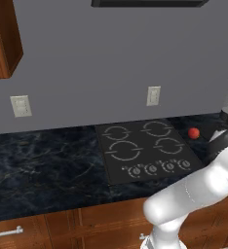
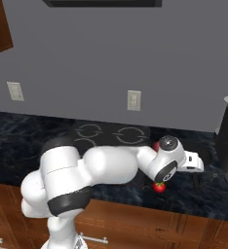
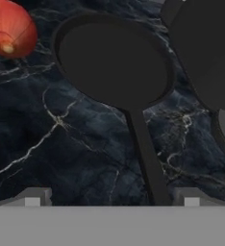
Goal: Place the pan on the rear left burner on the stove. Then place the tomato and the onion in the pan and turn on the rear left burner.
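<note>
I see a plain grey wall (image 1: 86, 63) with pale outlets (image 1: 21, 106), dark marbled countertop (image 1: 43, 170), and brown wooden cabinets (image 1: 62, 226) below.

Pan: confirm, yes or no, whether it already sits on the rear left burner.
No. The hand view shows the pan lying on the dark marbled counter, and in the left base view the rear left burner is bare.

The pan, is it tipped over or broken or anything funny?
No, nothing looks wrong. The pan sits flat and empty on the dark counter, in one piece, with the onion lying apart beside it. Nothing is spilled.
</note>
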